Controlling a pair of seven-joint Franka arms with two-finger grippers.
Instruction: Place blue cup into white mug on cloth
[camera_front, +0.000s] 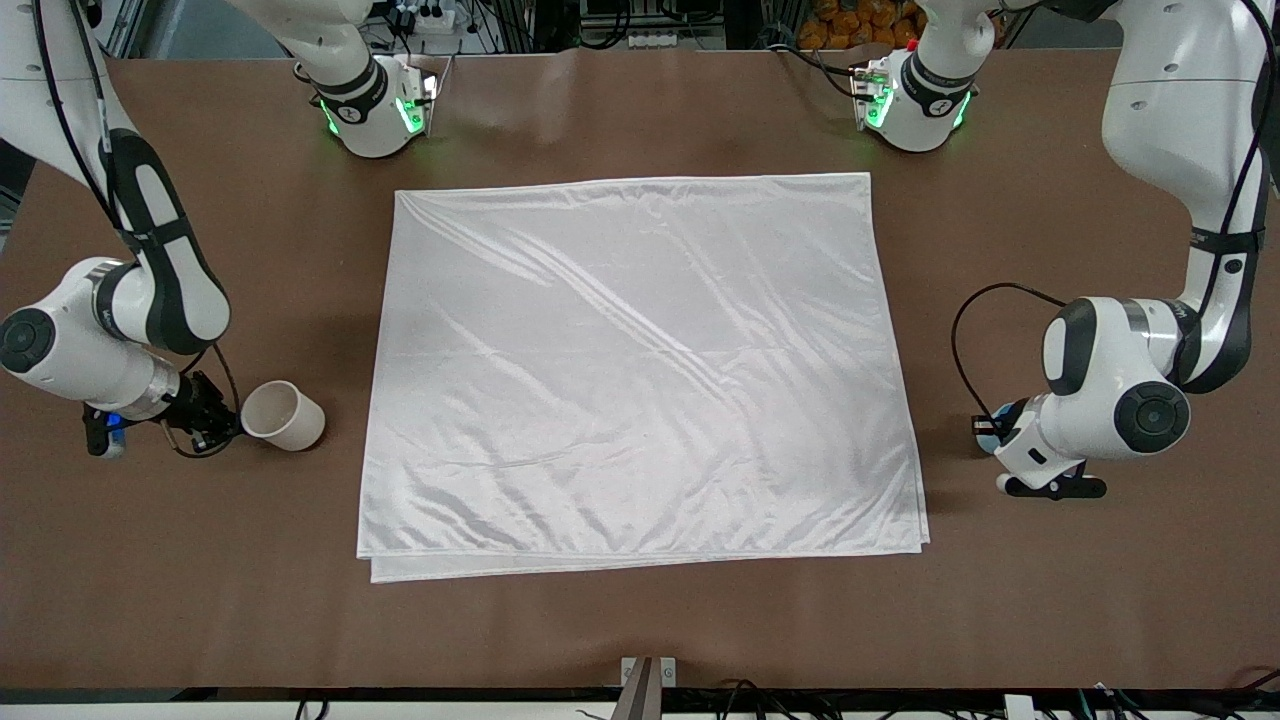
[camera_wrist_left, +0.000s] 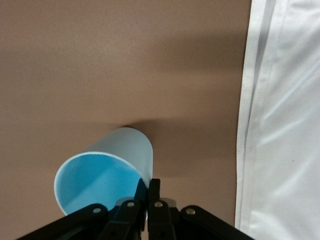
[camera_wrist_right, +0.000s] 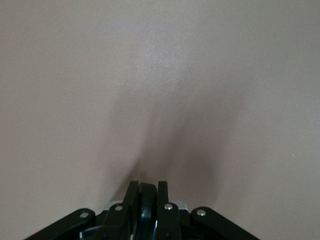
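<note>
Table (camera_front: 640, 620): blue cup (camera_wrist_left: 107, 172) in left pincer (camera_wrist_left: 148, 192)

1 blue cup (camera_wrist_left: 107, 172), 1 white mug (camera_front: 284, 415), 1 cloth (camera_front: 640, 370).

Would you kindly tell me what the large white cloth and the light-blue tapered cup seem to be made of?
White cloth: probably satin-like synthetic fabric, glossy; sheen streaks along its wrinkles. Light-blue cup: likely plastic, smooth and matte; thin rim, even colour, no glare.
</note>
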